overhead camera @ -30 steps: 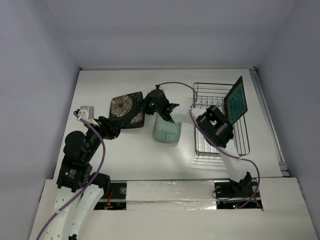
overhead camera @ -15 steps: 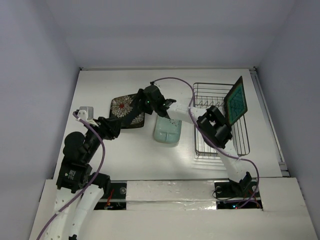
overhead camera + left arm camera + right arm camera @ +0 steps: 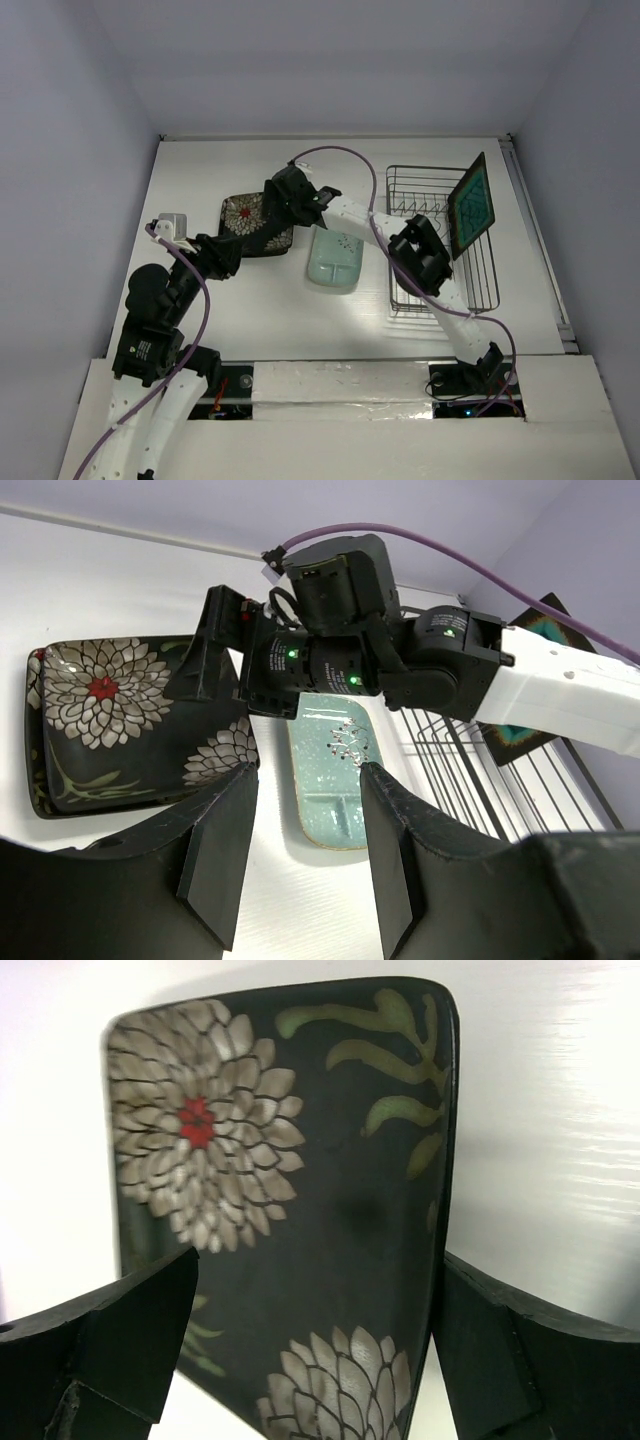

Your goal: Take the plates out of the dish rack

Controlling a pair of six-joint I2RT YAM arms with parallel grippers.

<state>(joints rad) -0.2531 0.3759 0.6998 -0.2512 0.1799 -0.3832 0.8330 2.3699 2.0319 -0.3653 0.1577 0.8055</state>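
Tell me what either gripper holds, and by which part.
Nothing is held. The right gripper stands open above the flowered plate; the left gripper is open and empty.

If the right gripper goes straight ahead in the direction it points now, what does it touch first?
Most likely the dark square plate with white-and-red flowers, which fills the view straight ahead between the open fingers of the right gripper. The remaining gap is hard to judge.

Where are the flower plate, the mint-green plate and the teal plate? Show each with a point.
flower plate [image 3: 140,742]: left wrist view, its middle.
mint-green plate [image 3: 325,800]: left wrist view, its middle.
teal plate [image 3: 471,208]: top external view, its teal centre.
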